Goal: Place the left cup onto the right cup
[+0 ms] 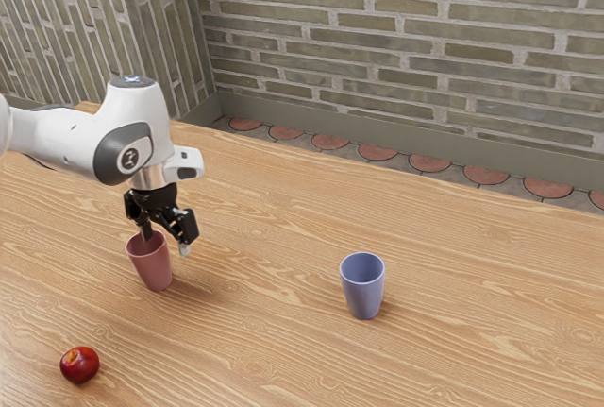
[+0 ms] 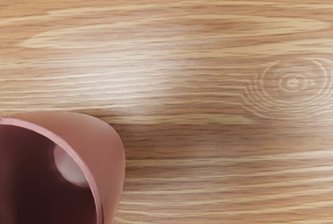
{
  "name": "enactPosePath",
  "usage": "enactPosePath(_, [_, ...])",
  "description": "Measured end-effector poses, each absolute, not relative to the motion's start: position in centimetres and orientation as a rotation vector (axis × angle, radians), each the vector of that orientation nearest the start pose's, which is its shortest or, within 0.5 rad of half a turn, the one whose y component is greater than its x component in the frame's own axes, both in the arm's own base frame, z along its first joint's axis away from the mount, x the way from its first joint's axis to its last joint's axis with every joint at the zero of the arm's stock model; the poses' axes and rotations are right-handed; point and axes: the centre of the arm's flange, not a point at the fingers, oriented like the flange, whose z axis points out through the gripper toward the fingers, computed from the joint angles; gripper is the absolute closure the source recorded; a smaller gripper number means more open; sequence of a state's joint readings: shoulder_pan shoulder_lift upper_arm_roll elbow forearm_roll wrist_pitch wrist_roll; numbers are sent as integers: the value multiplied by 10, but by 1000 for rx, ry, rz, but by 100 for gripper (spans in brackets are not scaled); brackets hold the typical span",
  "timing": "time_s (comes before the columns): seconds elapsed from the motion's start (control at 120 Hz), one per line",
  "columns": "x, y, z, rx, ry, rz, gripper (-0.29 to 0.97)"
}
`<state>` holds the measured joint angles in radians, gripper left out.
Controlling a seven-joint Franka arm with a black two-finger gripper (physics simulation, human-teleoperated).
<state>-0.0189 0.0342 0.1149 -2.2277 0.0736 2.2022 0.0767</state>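
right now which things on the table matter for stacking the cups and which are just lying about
For the job:
pink cup
purple cup
gripper

Just lying about:
apple

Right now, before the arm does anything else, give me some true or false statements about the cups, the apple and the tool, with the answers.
1. The pink cup already sits on the blue cup. False: the two are well apart, and the blue cup stands alone on the table.
2. The tool is at the pink cup's rim. True.
3. The blue cup lies on its side. False: it stands upright, mouth up.
4. An apple lies on the table. True.
5. The apple lies between the two cups. False: it is near the exterior view's lower left corner, on the pink cup's side.
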Motion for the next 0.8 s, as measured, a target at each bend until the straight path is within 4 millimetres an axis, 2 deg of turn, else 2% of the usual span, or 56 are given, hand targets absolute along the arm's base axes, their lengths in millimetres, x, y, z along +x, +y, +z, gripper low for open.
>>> enactPosePath(0.1, [520, 56, 350, -3082, 32, 107, 0])
enactPosePath(0.308, [522, 51, 327, -3078, 47, 167, 0])
enactPosePath(0.417, [522, 53, 322, -3078, 44, 176, 1])
enactPosePath(0.617, [522, 55, 322, -3077, 34, 172, 49])
enactPosePath(0.7, [522, 55, 322, -3077, 34, 171, 61])
enactPosePath(0.8, [522, 55, 322, -3076, 35, 171, 69])
